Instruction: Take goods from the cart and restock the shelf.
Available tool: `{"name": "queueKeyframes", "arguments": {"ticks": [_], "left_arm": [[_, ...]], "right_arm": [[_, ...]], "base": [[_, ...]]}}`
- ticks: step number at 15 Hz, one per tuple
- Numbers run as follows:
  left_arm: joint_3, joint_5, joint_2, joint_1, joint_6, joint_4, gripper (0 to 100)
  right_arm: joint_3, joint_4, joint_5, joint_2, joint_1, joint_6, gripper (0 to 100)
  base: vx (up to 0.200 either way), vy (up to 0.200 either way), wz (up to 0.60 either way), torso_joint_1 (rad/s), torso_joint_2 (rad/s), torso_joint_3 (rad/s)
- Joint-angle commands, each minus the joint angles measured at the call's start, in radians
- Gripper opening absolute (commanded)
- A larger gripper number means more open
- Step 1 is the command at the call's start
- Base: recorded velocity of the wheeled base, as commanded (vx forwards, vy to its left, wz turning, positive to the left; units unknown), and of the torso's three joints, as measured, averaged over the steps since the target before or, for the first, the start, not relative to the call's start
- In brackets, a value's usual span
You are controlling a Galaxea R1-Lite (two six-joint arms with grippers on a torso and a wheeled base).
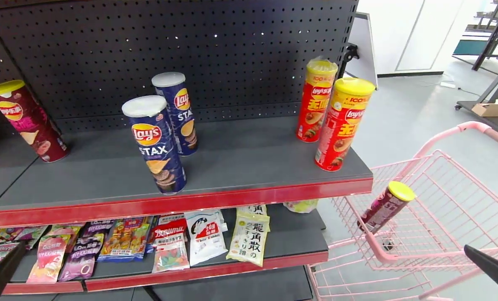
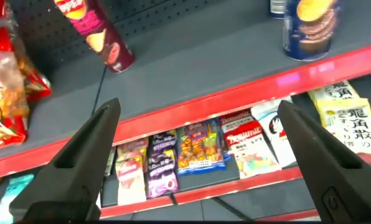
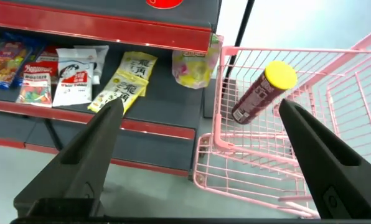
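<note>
A maroon chip can [image 1: 384, 205] with a yellow lid leans against the near wall inside the pink cart [image 1: 449, 217]; the same can [image 3: 260, 92] lies ahead of my right gripper [image 3: 201, 102], which is open, holds nothing and hangs low beside the cart. My left gripper [image 2: 198, 106] is open too and holds nothing, in front of the lower shelf's left part. The upper shelf [image 1: 215, 167] carries a maroon can [image 1: 27, 121] at the left, two blue cans [image 1: 155, 144] in the middle and two red cans [image 1: 343, 123] at the right.
The lower shelf [image 1: 290, 242] holds several snack bags [image 1: 207, 236] side by side. A pegboard wall [image 1: 215, 46] backs the shelves. Red snack bags [image 2: 5, 93] stand at the upper shelf's far left. Open floor lies right of the shelf behind the cart.
</note>
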Motion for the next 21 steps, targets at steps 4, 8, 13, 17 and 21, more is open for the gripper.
{"name": "queueKeyframes", "arguments": {"ticks": [4, 8, 13, 17, 21], "left_arm": [[0.083, -0.030, -0.140, -0.003, 0.000, 0.007, 100], [0.078, -0.064, -0.136, -0.003, -0.002, 0.013, 100], [0.080, -0.064, -0.136, -0.003, -0.003, 0.014, 100], [0.080, -0.064, -0.136, -0.003, -0.003, 0.014, 100], [0.078, -0.064, -0.136, -0.003, -0.003, 0.021, 100]], "right_arm": [[0.007, -0.001, 0.003, 0.010, -0.002, 0.002, 100], [0.020, -0.003, 0.004, 0.010, -0.002, 0.004, 100], [0.029, -0.004, 0.004, 0.010, -0.002, 0.006, 100], [0.032, -0.003, 0.004, 0.010, -0.002, 0.006, 100], [0.030, -0.004, 0.004, 0.015, -0.002, 0.007, 100]], "base": [[0.000, 0.000, 0.00, 0.000, 0.00, 0.000], [0.000, 0.000, 0.00, 0.000, 0.00, 0.000], [0.000, 0.000, -0.36, 0.004, 0.00, 0.000], [0.000, 0.000, -0.60, 0.001, 0.00, 0.002], [0.000, 0.000, -0.30, -0.001, 0.00, 0.002]]}}
